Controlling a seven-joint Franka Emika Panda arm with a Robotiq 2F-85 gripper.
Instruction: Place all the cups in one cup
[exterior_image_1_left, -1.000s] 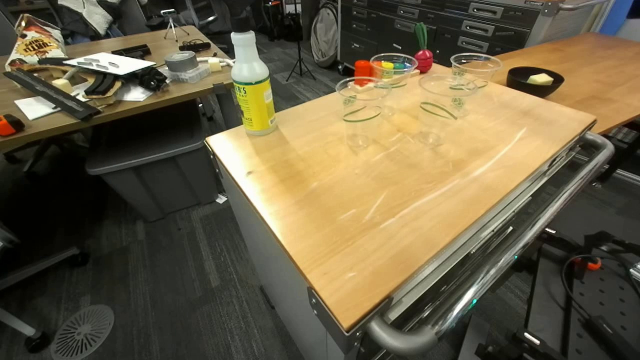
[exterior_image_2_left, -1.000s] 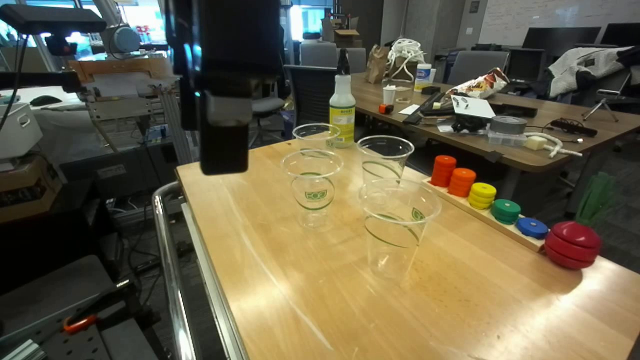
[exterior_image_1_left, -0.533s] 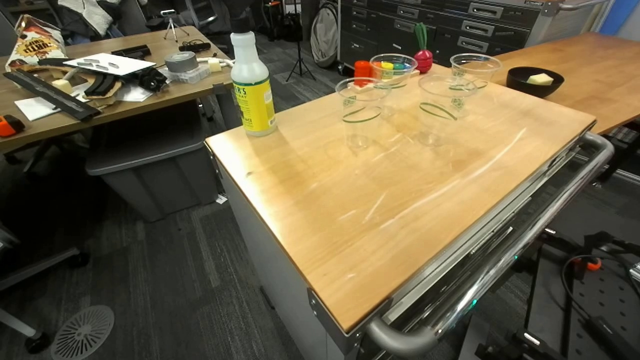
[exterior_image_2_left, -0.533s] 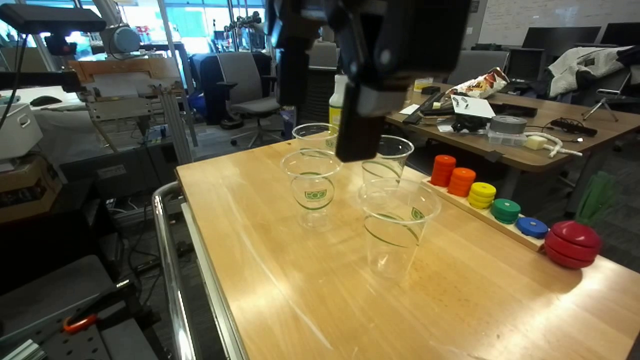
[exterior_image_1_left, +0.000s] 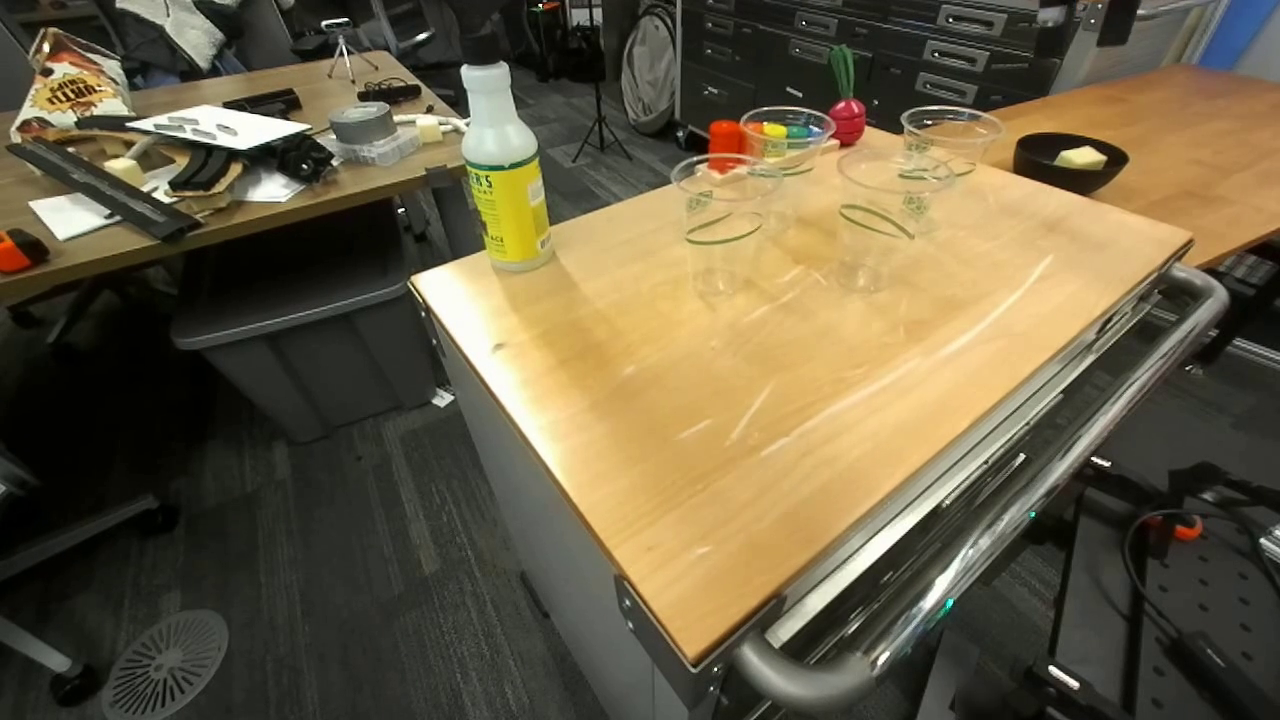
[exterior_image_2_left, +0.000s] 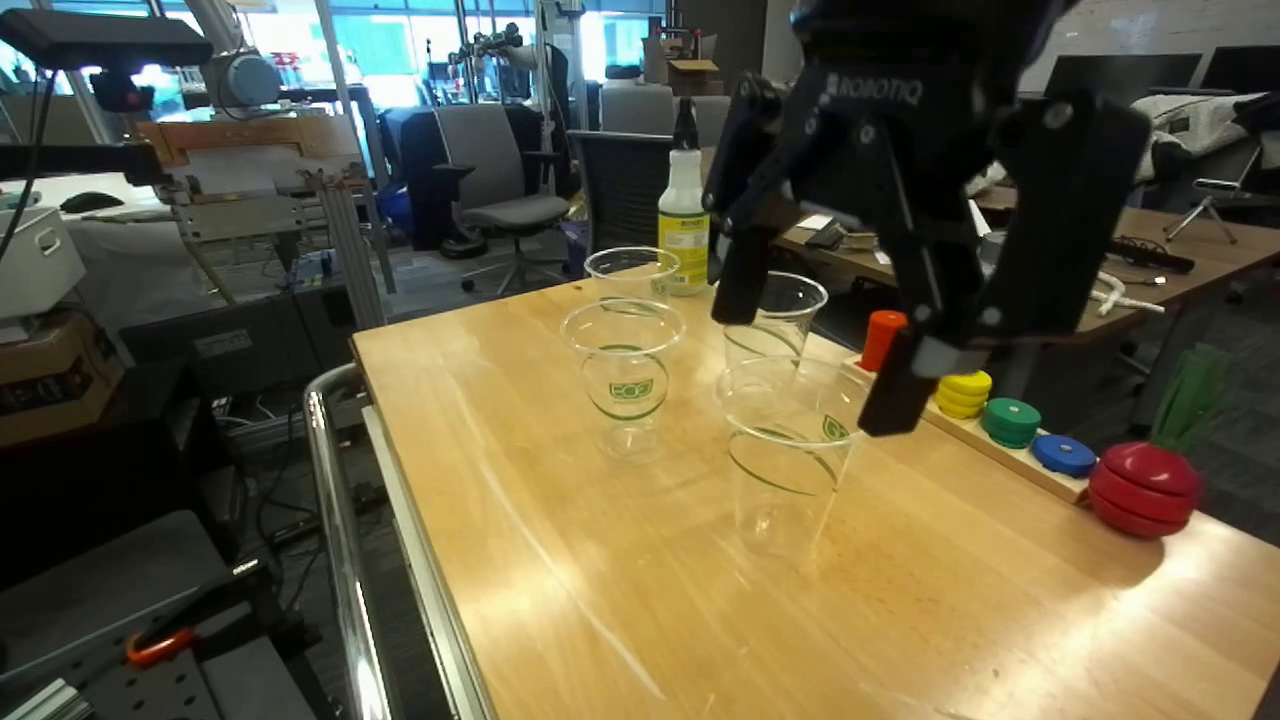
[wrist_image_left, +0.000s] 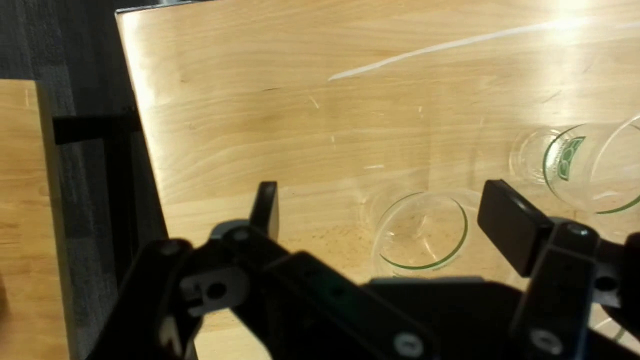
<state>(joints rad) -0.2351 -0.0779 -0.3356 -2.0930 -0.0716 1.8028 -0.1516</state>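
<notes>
Over the counter (exterior_image_2_left: 900, 610), the hand (exterior_image_2_left: 812, 342) hung wide and empty; an off-centre descent could topple the nearest cup (exterior_image_2_left: 785, 485).

dark carpet (exterior_image_1_left: 370, 560) | black drawer cabinet (exterior_image_1_left: 890, 60) | bright windows (exterior_image_2_left: 385, 60) | grey chair (exterior_image_2_left: 482, 155)

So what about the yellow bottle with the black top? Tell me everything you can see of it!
The bottle looks like cloudy, whitish plastic with a narrow neck and a black top, maybe a sprayer. Its yellow label has a green band along the top, some lettering and a white patch. It stands upright near a corner of the wooden tabletop, apart from the clear cups. Only the tabletop touches it. I can't tell how full it is.
</notes>
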